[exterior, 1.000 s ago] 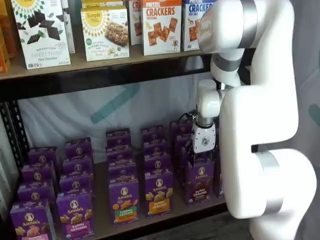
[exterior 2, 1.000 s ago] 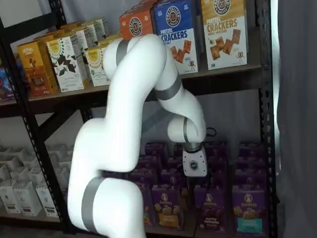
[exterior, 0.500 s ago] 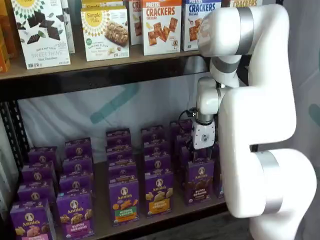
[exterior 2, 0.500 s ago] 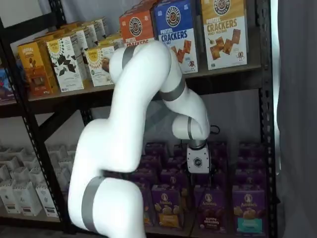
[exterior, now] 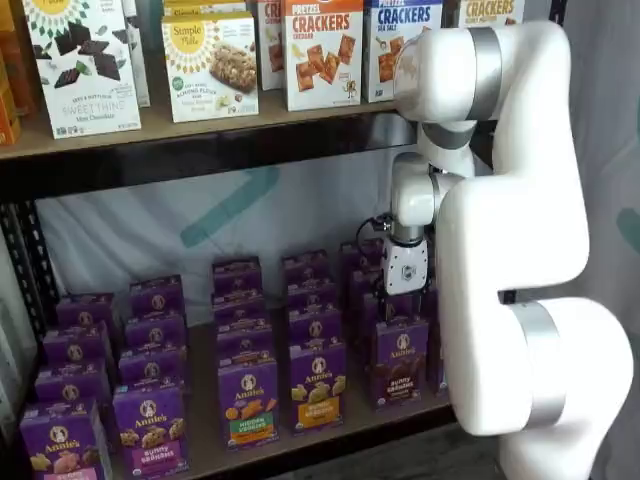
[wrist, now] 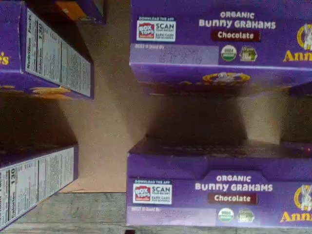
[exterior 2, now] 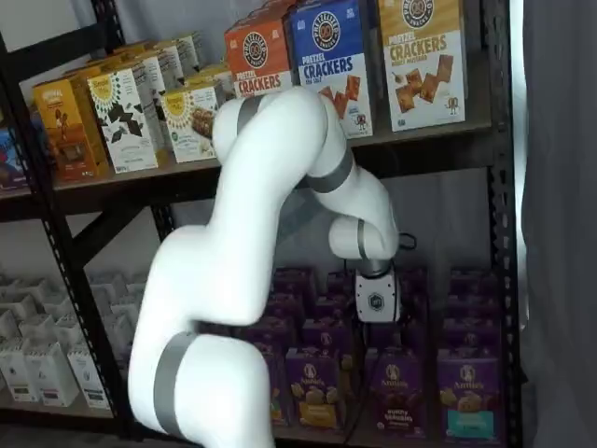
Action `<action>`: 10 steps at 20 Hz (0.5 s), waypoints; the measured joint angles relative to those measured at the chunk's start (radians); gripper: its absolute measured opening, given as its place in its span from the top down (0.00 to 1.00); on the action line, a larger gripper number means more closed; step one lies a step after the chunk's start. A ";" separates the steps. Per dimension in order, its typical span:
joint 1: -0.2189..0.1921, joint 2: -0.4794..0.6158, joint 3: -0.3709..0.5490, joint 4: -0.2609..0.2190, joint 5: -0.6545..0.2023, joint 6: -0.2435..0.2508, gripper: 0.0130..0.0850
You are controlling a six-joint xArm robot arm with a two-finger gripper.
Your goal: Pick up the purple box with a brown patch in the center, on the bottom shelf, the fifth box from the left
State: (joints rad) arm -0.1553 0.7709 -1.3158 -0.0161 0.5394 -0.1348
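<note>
Behind the arm, the bottom shelf (exterior: pixel 205 440) is packed; the purple box (exterior: pixel 400 362) stands front-row below the gripper (exterior: pixel 405 300); fingers spread, empty; tight neighbours risk being nudged or mis-grasped.

Tool (exterior: pixel 405 300) fingers hidden behind purple boxes (exterior: pixel 400 322).

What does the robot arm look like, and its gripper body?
The arm is thick, rounded and glossy white, with grey bands at its joints. The gripper has a small white body with a round dark mark on its face, and a thin black cable loops beside the wrist.
</note>
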 joint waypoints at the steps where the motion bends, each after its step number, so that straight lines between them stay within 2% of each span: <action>1: -0.001 0.005 -0.008 0.000 0.005 -0.001 0.00; 10: -0.008 0.036 -0.058 0.006 0.024 -0.013 0.00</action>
State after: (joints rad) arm -0.1637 0.8070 -1.3736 -0.0104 0.5636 -0.1478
